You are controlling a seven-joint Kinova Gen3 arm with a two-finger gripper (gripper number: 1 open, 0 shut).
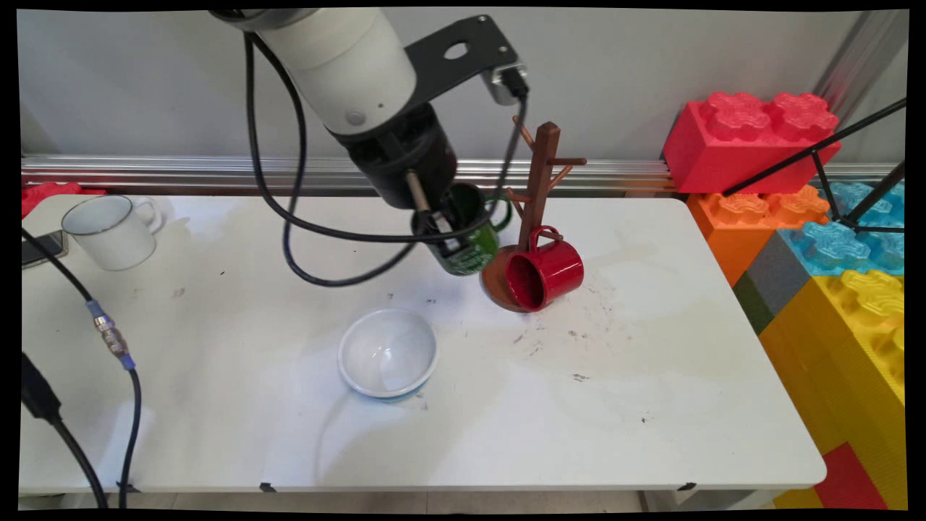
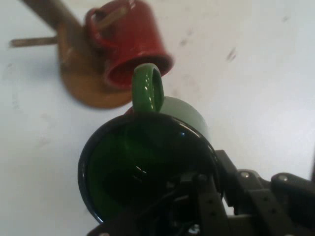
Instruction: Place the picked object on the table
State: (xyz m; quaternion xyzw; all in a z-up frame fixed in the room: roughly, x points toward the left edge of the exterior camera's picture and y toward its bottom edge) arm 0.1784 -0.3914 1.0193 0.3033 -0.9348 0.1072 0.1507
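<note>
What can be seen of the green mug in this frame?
The green mug is glossy dark green with a lighter green loop handle and a dark inside. The gripper holds it by the rim, one finger inside, tilted and lifted off the white table. It hangs just left of the brown mug tree, near the red mug hanging on a low peg. Nothing shows inside it.

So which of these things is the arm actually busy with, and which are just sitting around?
Busy with:
- gripper, shut on the green mug by its rim
- brown mug tree just beside it

Sitting around:
- red mug hanging on the tree's lowest peg
- white bowl
- white mug
- big toy bricks
</note>
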